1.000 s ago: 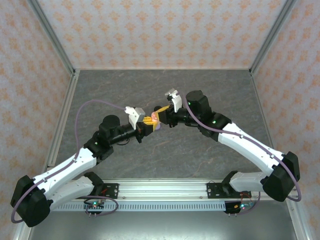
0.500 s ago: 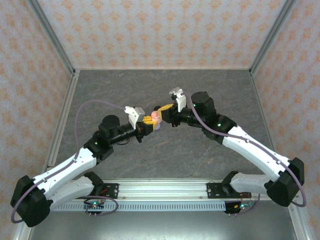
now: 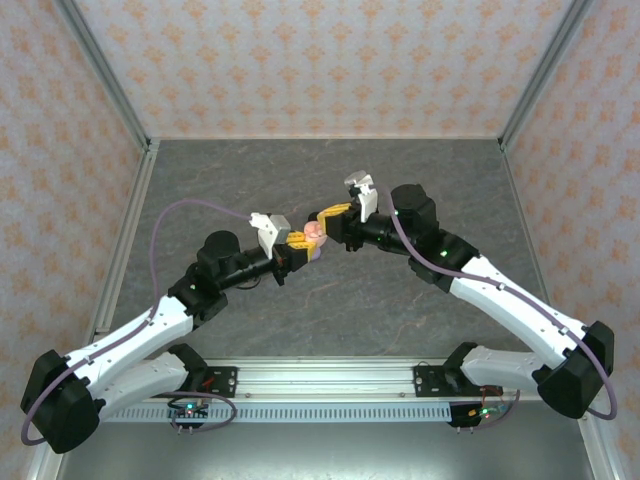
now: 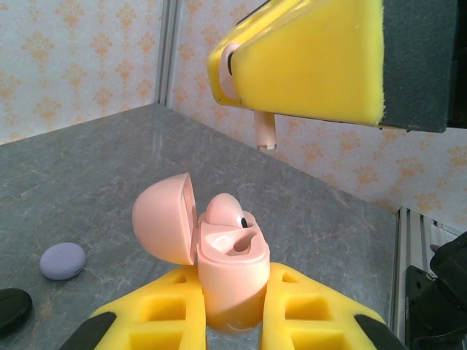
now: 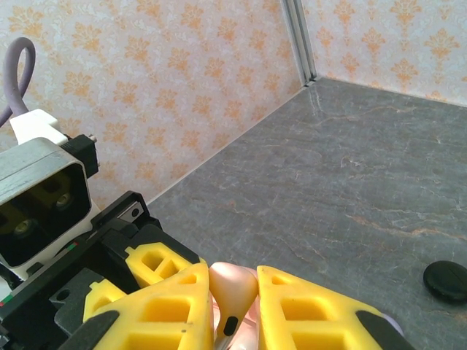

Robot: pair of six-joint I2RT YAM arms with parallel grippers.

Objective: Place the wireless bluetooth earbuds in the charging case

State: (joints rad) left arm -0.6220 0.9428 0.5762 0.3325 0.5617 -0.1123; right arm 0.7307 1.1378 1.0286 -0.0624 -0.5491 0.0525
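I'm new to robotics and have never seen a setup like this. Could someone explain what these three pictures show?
Two robot arms, the left arm and the right arm, are bolted to a grey table inside a wallpapered box. One picture looks down on both from above. The other two come from small cameras on each wrist, so the yellow fingers show up close. The left gripper is shut on an open pink case with one earbud already in it. The right gripper is shut on a second pink earbud held above the case. A lavender pod and a black disc lie on the table.
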